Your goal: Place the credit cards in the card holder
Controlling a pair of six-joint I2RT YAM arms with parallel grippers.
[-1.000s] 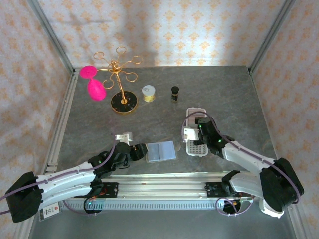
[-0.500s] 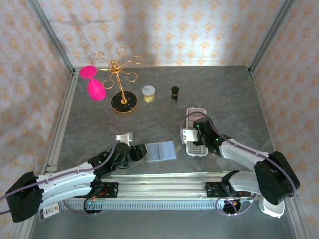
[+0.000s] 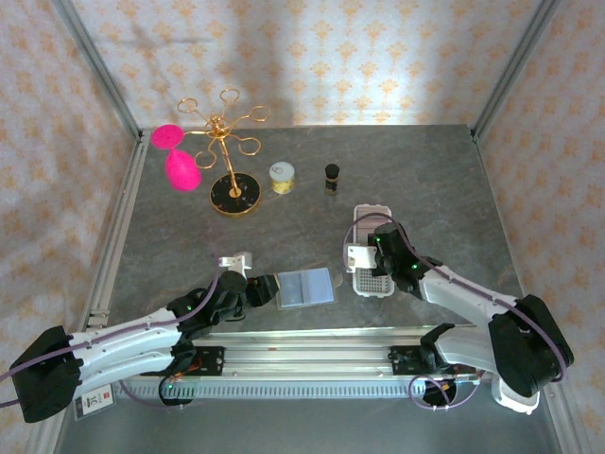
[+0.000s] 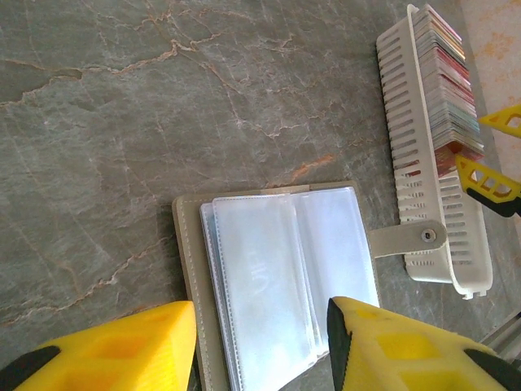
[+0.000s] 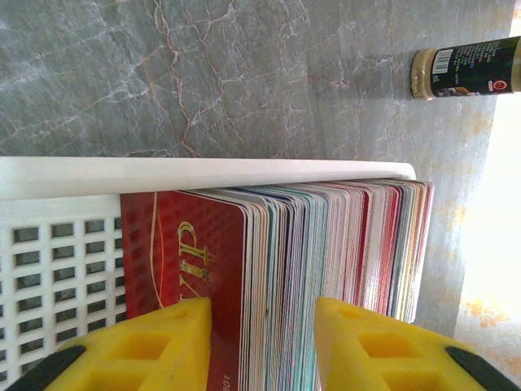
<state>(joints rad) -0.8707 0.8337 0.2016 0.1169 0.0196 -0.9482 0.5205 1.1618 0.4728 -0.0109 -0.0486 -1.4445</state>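
Right gripper (image 5: 256,314) has closed in around a few cards (image 5: 326,236) in the tray (image 5: 203,175), pinching or not I can't tell, so a pick looks underway; the card holder (image 4: 285,269) lies open by the near edge of the table (image 3: 189,236).

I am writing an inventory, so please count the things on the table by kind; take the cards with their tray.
Gold wire stand on black round base: 1
Pink wine glass: 1
Small round gold tin: 1
Small dark bottle: 1
White perforated plastic tray of cards: 1
Open grey-green card holder: 1
Total: 6
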